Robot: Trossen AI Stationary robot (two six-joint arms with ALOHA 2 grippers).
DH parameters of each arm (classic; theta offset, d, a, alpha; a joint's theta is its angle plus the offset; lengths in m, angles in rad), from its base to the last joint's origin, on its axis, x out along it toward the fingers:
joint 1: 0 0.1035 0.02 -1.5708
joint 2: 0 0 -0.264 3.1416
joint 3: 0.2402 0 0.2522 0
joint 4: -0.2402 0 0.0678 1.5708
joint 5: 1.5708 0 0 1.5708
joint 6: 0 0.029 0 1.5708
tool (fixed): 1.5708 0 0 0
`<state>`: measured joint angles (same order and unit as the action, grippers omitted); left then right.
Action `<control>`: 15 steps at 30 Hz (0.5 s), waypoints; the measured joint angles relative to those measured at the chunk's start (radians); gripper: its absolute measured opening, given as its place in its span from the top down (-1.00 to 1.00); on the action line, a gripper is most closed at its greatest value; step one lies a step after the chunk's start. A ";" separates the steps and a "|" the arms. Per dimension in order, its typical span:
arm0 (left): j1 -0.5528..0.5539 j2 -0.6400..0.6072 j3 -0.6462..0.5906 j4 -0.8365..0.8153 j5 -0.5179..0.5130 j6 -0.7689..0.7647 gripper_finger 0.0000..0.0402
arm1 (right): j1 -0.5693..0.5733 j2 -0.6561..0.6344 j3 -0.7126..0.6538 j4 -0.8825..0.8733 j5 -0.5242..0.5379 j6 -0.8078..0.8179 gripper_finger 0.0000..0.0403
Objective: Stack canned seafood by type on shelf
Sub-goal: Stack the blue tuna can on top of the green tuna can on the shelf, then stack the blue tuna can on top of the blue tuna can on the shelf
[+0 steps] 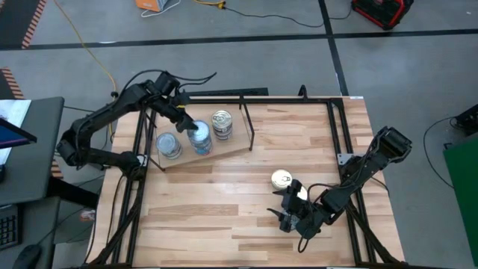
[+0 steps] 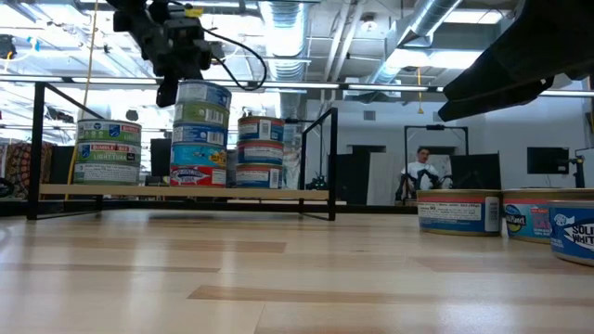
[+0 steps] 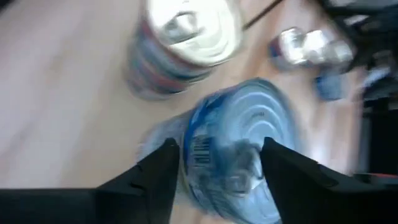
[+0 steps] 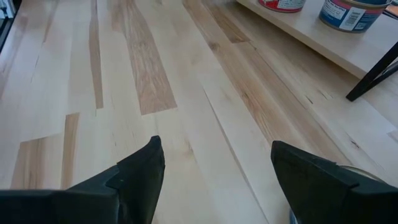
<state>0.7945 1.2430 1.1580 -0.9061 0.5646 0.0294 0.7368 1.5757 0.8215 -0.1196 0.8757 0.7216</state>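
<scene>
**Inspector:** Butcher-block bench (image 1: 246, 217), steel-framed, in an open workshop; a person sits far back in the low view. The shelf (image 1: 237, 146) lies at the bench's far left with a thin black rod upright at its edge.

**Assistant:** Gripper positions?

**Inspector:** The left gripper (image 3: 214, 162) hangs directly over the middle stack (image 1: 200, 139), its fingers spread to either side of the top tin's silver lid, apparently just clear of it. Whether they touch the rim I cannot tell. The right gripper (image 4: 217, 165) waits low over the near right of the bench with fingers wide apart, holding nothing; the loose tin (image 1: 281, 178) sits just beyond it.

**Assistant:** Count?

**Inspector:** Three stacks on the shelf. From the low view: the left stack (image 2: 108, 150) shows three tins, the middle stack five, the right stack (image 2: 261, 150) three. Off the shelf, the low view shows three tins (image 2: 506, 214) in a row on the bench; the high view shows only one plainly, the others hidden under the right arm.

**Assistant:** Handling?

**Inspector:** In my judgement, rigid metal, moderately heavy for their size, with smooth labels and lids likely to slip. Best gripped across the side wall on opposite sides, level, never by the lid. The five-high stack looks likeliest to topple if nudged.
</scene>
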 joint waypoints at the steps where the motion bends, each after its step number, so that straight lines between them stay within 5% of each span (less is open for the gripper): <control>1: -0.003 0.000 0.000 -0.004 -0.034 0.008 -0.11 | 0.000 0.000 0.000 0.000 0.000 0.000 -0.59; 7: -0.022 0.001 0.000 -0.002 -0.043 0.045 -0.33 | 0.000 0.000 0.000 0.000 0.000 0.000 -0.59; 15: -0.035 -0.021 0.058 0.037 -0.051 0.147 -0.35 | -0.001 0.000 0.000 -0.004 0.000 0.001 -0.59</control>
<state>0.7600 1.2219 1.2160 -0.8693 0.5132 0.1763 0.7361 1.5757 0.8215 -0.1241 0.8757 0.7222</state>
